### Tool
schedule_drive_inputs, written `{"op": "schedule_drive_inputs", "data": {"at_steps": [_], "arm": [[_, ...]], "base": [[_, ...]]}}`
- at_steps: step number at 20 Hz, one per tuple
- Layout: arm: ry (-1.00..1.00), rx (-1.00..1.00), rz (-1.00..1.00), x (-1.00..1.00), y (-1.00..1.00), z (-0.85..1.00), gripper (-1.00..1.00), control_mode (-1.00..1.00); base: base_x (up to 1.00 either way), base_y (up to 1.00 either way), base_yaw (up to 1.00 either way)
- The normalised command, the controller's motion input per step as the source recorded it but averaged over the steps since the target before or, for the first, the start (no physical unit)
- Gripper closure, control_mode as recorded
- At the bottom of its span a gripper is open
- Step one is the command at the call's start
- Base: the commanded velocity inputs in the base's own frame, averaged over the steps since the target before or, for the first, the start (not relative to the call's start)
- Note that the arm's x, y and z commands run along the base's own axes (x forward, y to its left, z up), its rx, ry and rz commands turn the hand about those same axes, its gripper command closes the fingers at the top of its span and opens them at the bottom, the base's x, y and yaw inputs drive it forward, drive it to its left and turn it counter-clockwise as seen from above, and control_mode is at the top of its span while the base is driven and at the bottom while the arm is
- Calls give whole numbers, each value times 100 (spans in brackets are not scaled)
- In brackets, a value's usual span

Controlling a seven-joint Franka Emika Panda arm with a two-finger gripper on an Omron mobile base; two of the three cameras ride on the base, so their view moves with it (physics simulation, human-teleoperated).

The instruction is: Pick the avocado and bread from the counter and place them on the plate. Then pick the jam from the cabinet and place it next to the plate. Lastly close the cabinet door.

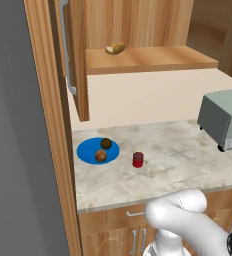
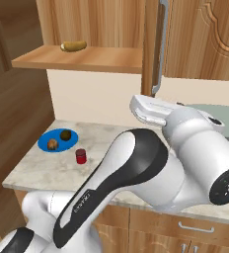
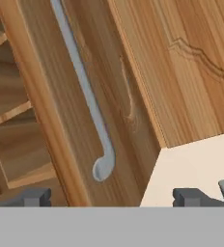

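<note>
The blue plate point(image 1: 85, 150) lies on the counter point(image 1: 178, 165) at its left end. On it sit the dark avocado point(image 1: 106, 143) and the orange-brown bread point(image 1: 101, 156). The red jam point(image 1: 138, 159) stands upright on the stone just right of the plate, apart from it. The cabinet door point(image 1: 79, 60) stands open, swung out towards me, with its silver handle point(image 1: 65, 50) facing left. In the hand view my gripper point(image 3: 113, 197) is open and empty, its fingertips point(image 3: 34, 197) spread wide just short of the handle's point(image 3: 85, 91) lower end.
A yellowish-tan lump point(image 1: 115, 48) lies on the cabinet shelf point(image 1: 148, 59). A grey toaster oven point(image 1: 225, 120) stands at the counter's right. A tall wooden panel point(image 1: 48, 125) borders the counter's left. The neighbouring carved door point(image 3: 196, 62) is shut.
</note>
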Motion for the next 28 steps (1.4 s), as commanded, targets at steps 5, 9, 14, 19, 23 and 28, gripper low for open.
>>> {"op": "schedule_drive_inputs", "data": {"at_steps": [5,9,14,19,23,28], "arm": [[4,12,4,66,7,-29,-100,-100],[-1,7,0,54,54,-34,-100,-100],[-8,7,-1,34,78,-16,-100,-100],[-11,7,-5,48,83,-4,-100,-100],[-7,8,-8,72,73,-9,-100,-100],[-1,9,-8,96,53,-16,-100,-100]], "base": [[0,0,0],[0,0,0],[0,0,0],[0,0,0],[0,0,0],[0,0,0]]}}
